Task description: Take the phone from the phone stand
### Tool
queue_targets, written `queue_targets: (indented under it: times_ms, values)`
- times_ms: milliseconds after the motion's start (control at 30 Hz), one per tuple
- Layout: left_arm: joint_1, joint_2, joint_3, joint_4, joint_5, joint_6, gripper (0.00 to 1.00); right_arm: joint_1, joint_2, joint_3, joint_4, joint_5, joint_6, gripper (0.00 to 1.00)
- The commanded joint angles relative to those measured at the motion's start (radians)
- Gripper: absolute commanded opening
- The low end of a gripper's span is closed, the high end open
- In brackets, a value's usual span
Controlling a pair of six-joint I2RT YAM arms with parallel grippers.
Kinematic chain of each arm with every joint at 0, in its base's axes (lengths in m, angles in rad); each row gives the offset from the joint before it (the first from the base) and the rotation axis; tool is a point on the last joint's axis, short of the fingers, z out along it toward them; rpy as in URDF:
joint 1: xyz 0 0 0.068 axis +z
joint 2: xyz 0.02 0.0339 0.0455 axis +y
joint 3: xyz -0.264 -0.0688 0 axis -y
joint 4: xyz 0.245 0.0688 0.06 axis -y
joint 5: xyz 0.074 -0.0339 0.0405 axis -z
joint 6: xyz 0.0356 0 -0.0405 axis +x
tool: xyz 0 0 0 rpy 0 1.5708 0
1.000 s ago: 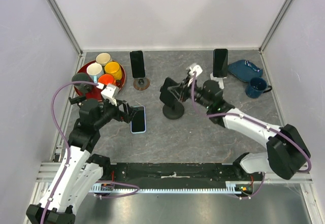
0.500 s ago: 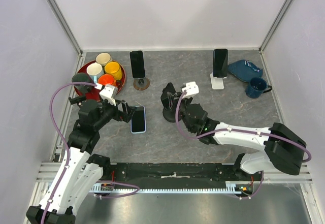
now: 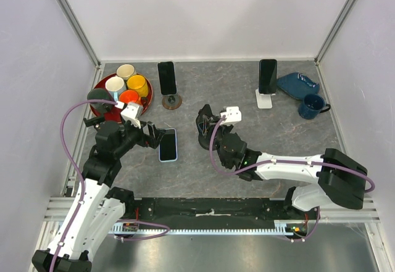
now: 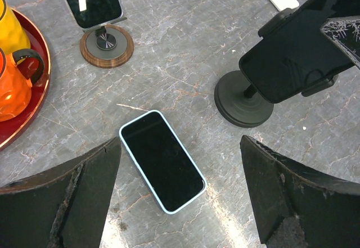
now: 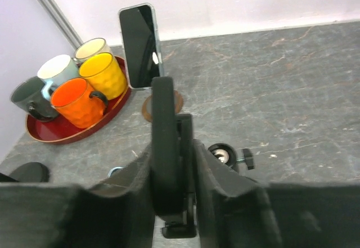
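Black phone [image 5: 163, 124] between right gripper's fingers, still in its stand.

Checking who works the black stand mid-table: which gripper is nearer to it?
Right. The right gripper is at the black stand, fingers on either side of the phone in it; the left gripper is off to its left, above the flat blue-cased phone.

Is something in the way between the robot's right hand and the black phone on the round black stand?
No, nothing visible is. The right gripper has one finger on each side of the black phone, which sits upright in the round black stand. Whether it is squeezing the phone yet is unclear.
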Motion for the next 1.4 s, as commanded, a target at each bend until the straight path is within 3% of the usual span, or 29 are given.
queue_targets:
  times_ms: [0, 167, 367, 467, 633, 700, 800, 933, 967, 1100, 1200, 1233, 1367]
  values:
    - [-0.004, 0.000, 0.000, 0.006, -0.011, 0.010, 0.92, 0.007, -0.051, 0.035, -0.014, 0.048, 0.035, 0.43]
    - [-0.004, 0.003, -0.002, 0.007, -0.009, 0.011, 0.92, 0.005, -0.089, 0.044, -0.063, 0.003, 0.041, 0.74]
    - [-0.005, 0.004, 0.000, 0.007, 0.006, 0.011, 0.92, 0.005, -0.175, 0.083, -0.186, -0.063, 0.011, 0.98]
    - [-0.005, 0.000, -0.003, 0.020, 0.034, 0.010, 0.93, -0.013, -0.241, 0.094, -0.282, -0.141, -0.011, 0.98]
    - [-0.014, 0.012, 0.003, 0.066, 0.086, -0.053, 0.94, -0.189, -0.382, 0.084, -0.447, -0.510, 0.046, 0.98]
    - [-0.030, 0.027, 0.014, 0.087, 0.089, -0.075, 0.95, -0.264, -0.446, 0.064, -0.473, -0.590, 0.054, 0.98]
    - [-0.090, 0.067, 0.040, 0.096, 0.052, -0.110, 0.96, -0.355, -0.488, 0.074, -0.549, -0.705, 0.005, 0.98]
    - [-0.256, 0.137, 0.083, 0.107, -0.053, -0.150, 0.96, -0.497, -0.455, 0.100, -0.675, -0.856, -0.047, 0.98]
    - [-0.293, 0.150, 0.100, 0.113, -0.126, -0.153, 0.96, -0.536, -0.445, 0.083, -0.672, -0.994, -0.047, 0.98]
    - [-0.477, 0.225, 0.149, 0.135, -0.320, -0.139, 0.96, -0.743, -0.369, -0.038, -0.513, -1.260, 0.037, 0.98]
    - [-0.599, 0.299, 0.182, 0.147, -0.463, -0.118, 0.96, -0.820, -0.289, -0.173, -0.196, -1.398, 0.221, 0.96]
    - [-0.651, 0.332, 0.189, 0.152, -0.498, -0.110, 0.96, -0.820, -0.263, -0.198, -0.071, -1.405, 0.253, 0.95]
    - [-0.741, 0.397, 0.212, 0.191, -0.664, -0.102, 0.96, -0.820, -0.093, -0.259, 0.128, -1.459, 0.284, 0.92]
